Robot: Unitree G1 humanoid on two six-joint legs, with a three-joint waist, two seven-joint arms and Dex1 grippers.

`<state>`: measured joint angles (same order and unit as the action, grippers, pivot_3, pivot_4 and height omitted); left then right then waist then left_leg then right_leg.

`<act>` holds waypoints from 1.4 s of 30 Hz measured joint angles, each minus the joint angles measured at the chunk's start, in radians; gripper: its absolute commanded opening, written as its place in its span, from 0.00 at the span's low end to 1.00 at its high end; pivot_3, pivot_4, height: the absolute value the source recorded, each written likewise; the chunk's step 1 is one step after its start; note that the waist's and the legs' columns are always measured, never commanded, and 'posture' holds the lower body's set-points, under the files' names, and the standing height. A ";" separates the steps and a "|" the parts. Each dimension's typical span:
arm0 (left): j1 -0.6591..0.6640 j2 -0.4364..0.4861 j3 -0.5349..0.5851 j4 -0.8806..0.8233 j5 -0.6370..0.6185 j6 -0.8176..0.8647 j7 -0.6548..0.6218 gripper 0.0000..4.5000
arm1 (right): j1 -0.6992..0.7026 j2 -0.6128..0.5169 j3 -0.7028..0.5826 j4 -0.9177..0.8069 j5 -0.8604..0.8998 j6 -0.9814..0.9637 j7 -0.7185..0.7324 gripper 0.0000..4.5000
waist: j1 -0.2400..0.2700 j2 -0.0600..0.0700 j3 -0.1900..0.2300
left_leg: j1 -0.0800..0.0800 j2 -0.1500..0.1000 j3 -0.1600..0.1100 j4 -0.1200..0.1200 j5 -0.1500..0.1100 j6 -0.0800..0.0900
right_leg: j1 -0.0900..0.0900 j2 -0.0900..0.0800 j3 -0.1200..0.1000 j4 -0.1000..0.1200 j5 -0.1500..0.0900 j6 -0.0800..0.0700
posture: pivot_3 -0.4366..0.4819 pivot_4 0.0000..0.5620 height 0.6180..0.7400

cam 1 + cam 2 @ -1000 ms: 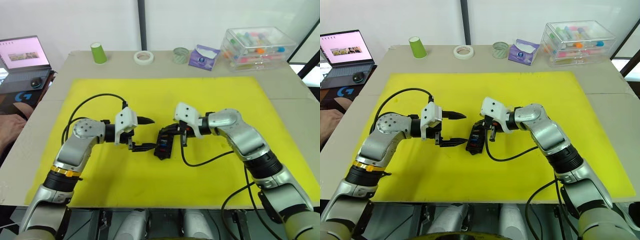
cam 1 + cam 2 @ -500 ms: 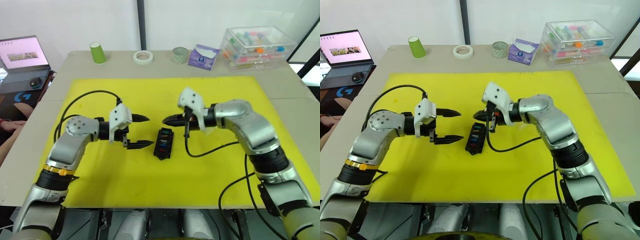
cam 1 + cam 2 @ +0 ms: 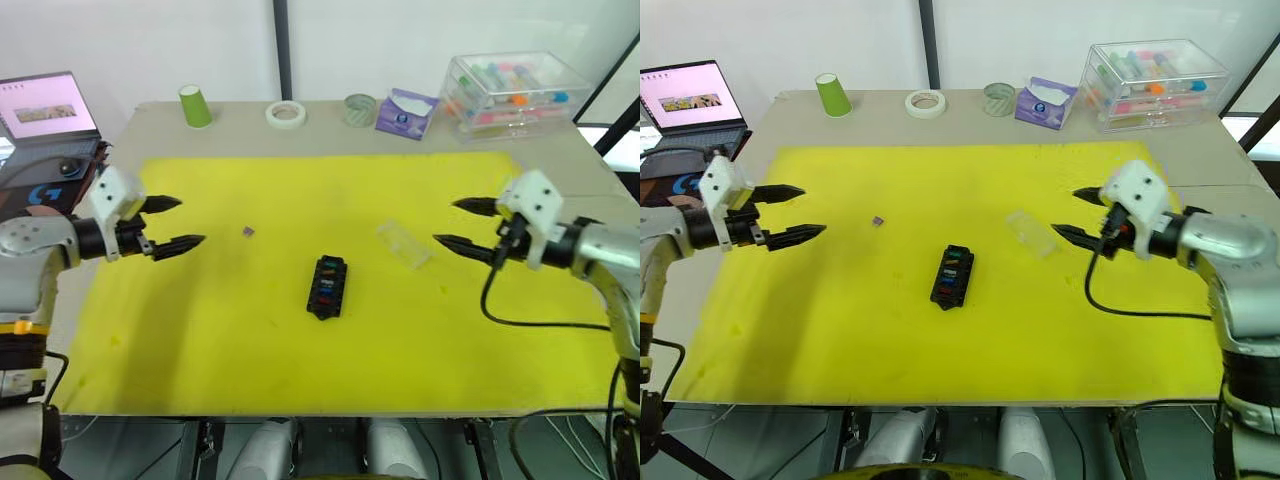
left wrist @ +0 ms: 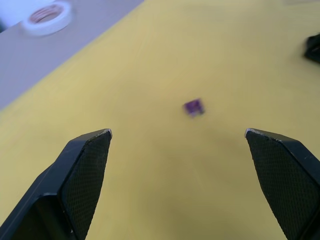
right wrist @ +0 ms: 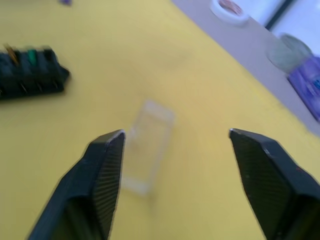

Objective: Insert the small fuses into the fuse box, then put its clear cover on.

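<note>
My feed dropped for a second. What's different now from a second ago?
Both arms pulled away from the fuse box to opposite sides of the yellow mat. The left tool and right tool are open and empty. The fuse box stayed mid-mat with fuses in it. A clear cover and one loose fuse lie on the mat.
</note>
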<state>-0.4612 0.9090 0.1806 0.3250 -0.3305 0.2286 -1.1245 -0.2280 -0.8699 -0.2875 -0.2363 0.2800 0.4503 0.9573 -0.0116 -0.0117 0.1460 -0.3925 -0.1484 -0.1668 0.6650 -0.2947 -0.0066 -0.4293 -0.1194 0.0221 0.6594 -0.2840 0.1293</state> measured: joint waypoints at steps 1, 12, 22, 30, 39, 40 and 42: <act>0.010 0.004 0.007 0.028 0.007 -0.018 0.008 1.00 | 0.036 0.001 -0.021 0.023 -0.004 -0.023 -0.012 0.99 | 0.000 0.000 0.000 | 0.000 0.000 0.000 0.000 0.000 0.000 | 0.000 0.000 0.000 0.000 0.000 0.000 | 0.48 0.27 1.00; 0.014 -0.004 0.021 0.157 0.039 -0.107 0.033 1.00 | 0.098 0.005 -0.086 0.141 -0.019 -0.132 -0.078 0.99 | 0.000 0.000 0.000 | 0.000 0.000 0.000 0.001 0.000 0.000 | 0.000 0.000 0.000 0.001 0.000 0.000 | 0.48 0.27 1.00; 0.060 -0.086 0.151 -0.057 -0.121 0.100 0.150 1.00 | -0.223 0.035 0.148 -0.040 0.119 0.051 -0.036 0.99 | -0.011 0.000 0.000 | 0.000 0.002 0.000 0.000 0.000 0.000 | 0.000 0.000 0.001 0.001 0.000 0.000 | 0.48 0.27 1.00; 0.139 -0.127 0.357 -0.205 -0.471 0.743 0.379 1.00 | -0.461 0.238 0.376 -0.150 0.216 0.203 -0.053 0.99 | 0.001 -0.001 0.000 | 0.000 0.001 -0.002 0.002 0.000 0.000 | 0.000 0.000 0.001 0.002 0.000 0.000 | 0.48 0.27 1.00; -0.242 -0.130 0.398 0.149 -0.628 1.241 0.524 1.00 | -0.448 0.244 0.429 -0.172 0.204 0.220 -0.069 0.99 | 0.009 -0.004 -0.002 | 0.000 -0.002 -0.004 0.003 0.000 0.000 | 0.001 0.000 -0.001 0.005 0.000 0.000 | 0.48 0.27 1.00; -0.326 -0.126 0.368 0.245 -0.608 1.272 0.518 1.00 | -0.444 0.246 0.429 -0.171 0.204 0.222 -0.076 0.99 | 0.006 -0.004 -0.002 | 0.000 -0.002 -0.004 0.004 0.000 0.000 | 0.001 0.000 -0.001 0.005 0.000 0.000 | 0.48 0.27 1.00; -0.453 -0.127 0.288 0.400 -0.545 1.288 0.506 1.00 | -0.445 0.256 0.428 -0.172 0.206 0.223 -0.091 0.99 | -0.003 -0.004 -0.002 | 0.000 -0.002 -0.003 0.003 0.000 0.000 | 0.000 0.000 -0.001 0.006 0.000 0.000 | 0.48 0.27 1.00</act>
<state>-0.9141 0.7822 0.4691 0.7248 -0.8759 1.5166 -0.6188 -0.6726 -0.6137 0.1406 -0.4087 0.4858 0.6737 0.8666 -0.0150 -0.0158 0.1440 -0.3922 -0.1507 -0.1703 0.6677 -0.2945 -0.0069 -0.4295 -0.1194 0.0212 0.6654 -0.2840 0.1293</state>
